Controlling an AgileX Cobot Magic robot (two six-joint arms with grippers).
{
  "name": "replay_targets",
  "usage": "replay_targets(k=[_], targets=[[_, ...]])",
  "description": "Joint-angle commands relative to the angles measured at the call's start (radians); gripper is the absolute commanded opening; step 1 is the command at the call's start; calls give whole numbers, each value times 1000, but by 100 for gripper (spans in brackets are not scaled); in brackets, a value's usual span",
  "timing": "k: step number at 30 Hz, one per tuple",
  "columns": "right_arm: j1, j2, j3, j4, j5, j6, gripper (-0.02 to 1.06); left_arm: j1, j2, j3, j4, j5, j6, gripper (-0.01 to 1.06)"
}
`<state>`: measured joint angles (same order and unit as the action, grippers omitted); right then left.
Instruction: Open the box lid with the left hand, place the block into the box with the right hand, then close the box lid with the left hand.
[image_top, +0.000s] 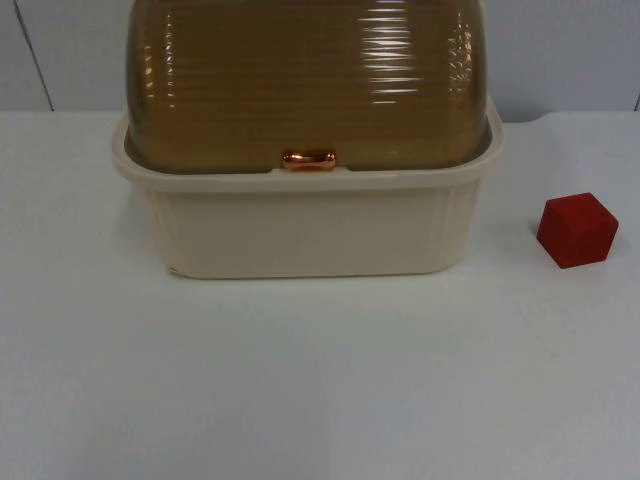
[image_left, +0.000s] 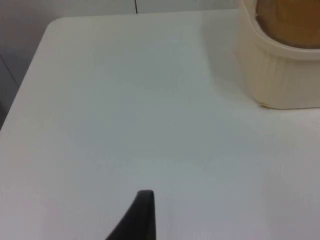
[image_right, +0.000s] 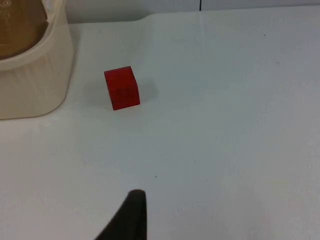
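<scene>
Nothing begun yet: box (image_top: 310, 225) lid (image_top: 305, 80) shut, block (image_top: 577, 229) outside.
Left gripper (image_left: 142, 220) and right gripper (image_right: 130, 217) wait; their fingers' set I can't tell.

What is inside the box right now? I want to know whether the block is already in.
The brown lid is shut over the box, hiding its inside. The red block sits outside on the table.

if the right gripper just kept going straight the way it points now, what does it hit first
Probably bare table. The red block sits off to one side of the right gripper's fingertip, though depth is hard to judge.
</scene>
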<state>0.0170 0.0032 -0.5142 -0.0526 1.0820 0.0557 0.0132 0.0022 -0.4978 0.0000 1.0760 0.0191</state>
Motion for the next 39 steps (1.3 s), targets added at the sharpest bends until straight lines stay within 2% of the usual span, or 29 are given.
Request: replay_targets(k=[1,17,19,20,21,23,24,25,28,32,33,37,39], targets=[[6,-3,-1,1,-3,4,105,-4,-2,4,6,-1,-8,105],[6,-3,-1,1,-3,4,105,-4,-2,4,13,-3,-8,105],[6,-3,-12,1,-15,4,105,-4,-2,-17,16,-39,-8,105],[6,-3,-23,1,-42,4,105,-4,-2,-33,18,-91,-25,105],[6,-3,-23,1,-42,4,105,-4,-2,-33,18,-91,-25,105],[6,40,-69,-7,-126,4,105,-4,-2,-69,66,-235,-123,105],[6,84,-92,-22,-166,4,105,-4,43,-110,141,-283,-216,105],[6,167,-141,-41,-226,4,105,-4,99,-143,192,-304,-258,105],[6,248,-194,-55,-272,4,105,-4,171,-202,241,-330,-286,105],[6,453,-320,-50,-392,4,105,-4,377,-364,277,-421,-286,105],[6,453,-320,-50,-392,4,105,-4,377,-364,277,-421,-286,105],[6,612,-441,-50,-480,4,105,-4,584,-519,277,-437,-276,105],[6,637,-456,-55,-500,4,105,-4,625,-543,267,-437,-264,105]])
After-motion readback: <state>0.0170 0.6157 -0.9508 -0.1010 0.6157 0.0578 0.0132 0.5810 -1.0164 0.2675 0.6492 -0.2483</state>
